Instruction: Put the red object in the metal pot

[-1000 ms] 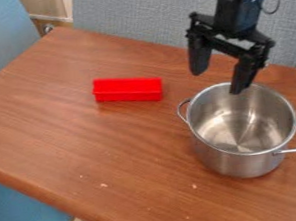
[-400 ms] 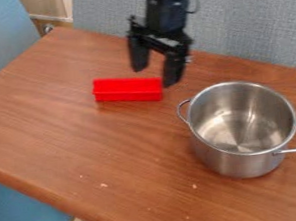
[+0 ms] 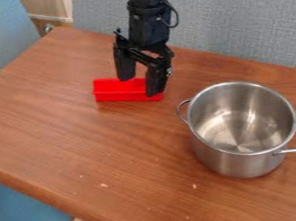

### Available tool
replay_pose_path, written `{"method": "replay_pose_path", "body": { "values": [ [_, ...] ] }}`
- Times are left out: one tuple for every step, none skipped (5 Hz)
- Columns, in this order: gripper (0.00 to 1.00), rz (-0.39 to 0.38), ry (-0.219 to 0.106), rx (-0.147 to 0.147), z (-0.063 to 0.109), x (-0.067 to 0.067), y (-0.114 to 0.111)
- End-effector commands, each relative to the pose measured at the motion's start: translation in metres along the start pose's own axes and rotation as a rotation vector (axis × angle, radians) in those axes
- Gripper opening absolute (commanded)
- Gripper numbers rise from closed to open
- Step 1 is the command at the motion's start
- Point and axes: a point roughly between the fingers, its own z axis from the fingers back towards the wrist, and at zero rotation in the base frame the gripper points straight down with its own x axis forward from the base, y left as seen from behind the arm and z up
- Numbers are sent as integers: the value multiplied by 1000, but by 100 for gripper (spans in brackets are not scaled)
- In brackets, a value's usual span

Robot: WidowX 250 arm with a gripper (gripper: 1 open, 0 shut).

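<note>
Moved: since a second ago my arm has left the space over the metal pot (image 3: 245,128) and crossed to the left in the view; it now stands above the red block (image 3: 126,90). Block and pot lie where they lay before.
Pincer: my pincer (image 3: 143,75) points straight down with its two dark fingers spread wide and nothing between them. The fingertips hang right at the block's right half, in front of its far edge.
Contact: I cannot tell whether the fingertips touch the block or stop just above it.
Red block: it lies flat on the worktop (image 3: 58,123), long side running left to right, well left of the pot and apart from it. Part of its right end is hidden behind my fingers.
Metal pot: it stands upright at the right, open and shiny inside, with one loop handle at the left rim and another at the lower right.
Cut off: my arm runs out of the top of the view, so only its lower part shows.
Hard to make out: a pale object (image 3: 51,7) past the worktop's far left corner is cropped and too blurred to name.
</note>
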Motion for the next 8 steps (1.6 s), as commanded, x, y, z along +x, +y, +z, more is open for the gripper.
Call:
{"method": "replay_pose_path", "body": {
  "values": [
    [100,-151,-42,38,10,2,23],
    [100,-282,-50,44,4,6,38],
    [100,-358,-53,35,-6,10,49],
    [100,-388,-56,18,-18,13,58],
    [100,-415,-57,1,-25,16,66],
    [100,-433,-60,-13,-28,18,70],
    [100,-457,-62,-24,-30,20,71],
    [100,-480,-63,-32,-31,21,70]
  ]
}}
